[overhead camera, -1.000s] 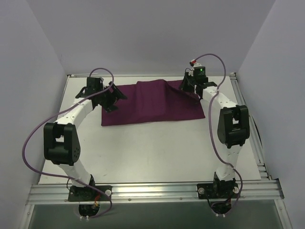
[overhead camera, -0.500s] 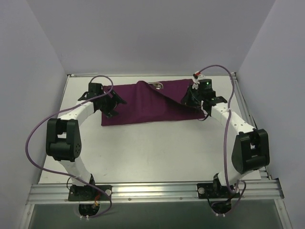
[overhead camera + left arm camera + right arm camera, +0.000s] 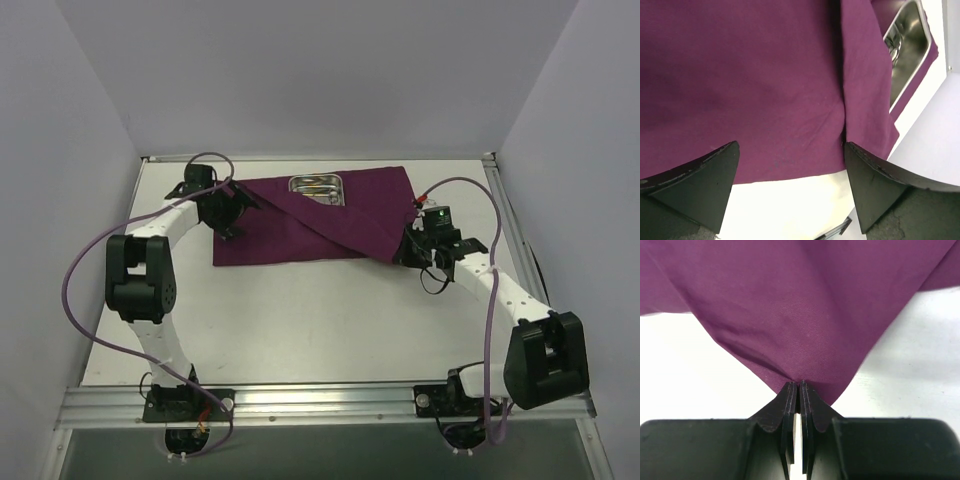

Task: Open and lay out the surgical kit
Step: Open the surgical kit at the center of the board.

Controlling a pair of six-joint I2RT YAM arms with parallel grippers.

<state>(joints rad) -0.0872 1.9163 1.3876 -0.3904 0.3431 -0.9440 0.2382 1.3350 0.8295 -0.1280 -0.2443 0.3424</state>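
Note:
The dark magenta cloth wrap (image 3: pixel 300 225) lies at the back of the table, its top flap pulled off toward the front right. My right gripper (image 3: pixel 408 250) is shut on a corner of the cloth (image 3: pixel 805 315), which stretches away from the fingertips. The steel tray (image 3: pixel 317 187) sits uncovered at the back edge with silver instruments in it; it also shows in the left wrist view (image 3: pixel 907 45). My left gripper (image 3: pixel 232 212) is open and empty at the cloth's left edge (image 3: pixel 765 100).
White tabletop (image 3: pixel 320 310) spreads in front of the cloth. Metal rails run along the right side (image 3: pixel 520 250) and the near edge (image 3: pixel 320 400). Purple cables loop from both arms.
My right gripper pulled the cloth corner toward the front right, peeling the flap off and uncovering the steel tray. My left gripper stayed at the cloth's left edge.

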